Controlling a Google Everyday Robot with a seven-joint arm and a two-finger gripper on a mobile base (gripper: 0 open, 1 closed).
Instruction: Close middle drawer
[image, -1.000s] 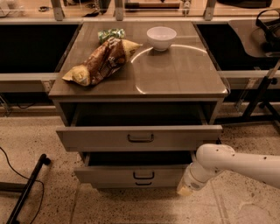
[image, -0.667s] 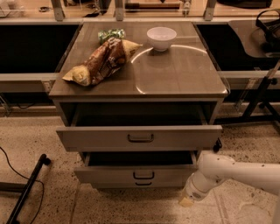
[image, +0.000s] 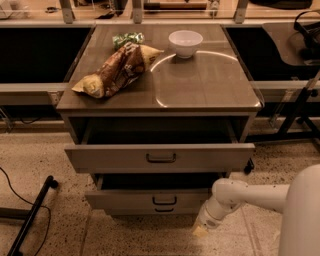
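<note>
The middle drawer (image: 125, 199) of the grey-tan cabinet stands pulled out partway, its dark bail handle facing me. Above it the taller top drawer (image: 100, 159) is pulled out further, overhanging it. Only the handle and a thin strip of the lowest drawer (image: 164, 210) show beneath. My gripper (image: 201, 230) is at the end of the white arm coming in from the lower right. It is low near the floor, just below and slightly left of the middle drawer's front right corner, apart from the front.
On the cabinet top (image: 210, 90) lie a brown chip bag (image: 117, 70), a green packet (image: 126, 38) and a white bowl (image: 185, 43). A black stand leg and cable (image: 30, 217) lie on the floor at left. A metal frame leg (image: 295, 112) stands at right.
My arm has dropped lower and slightly left, from beside the middle drawer's front to near the floor below its right corner. Neither open drawer has moved.
</note>
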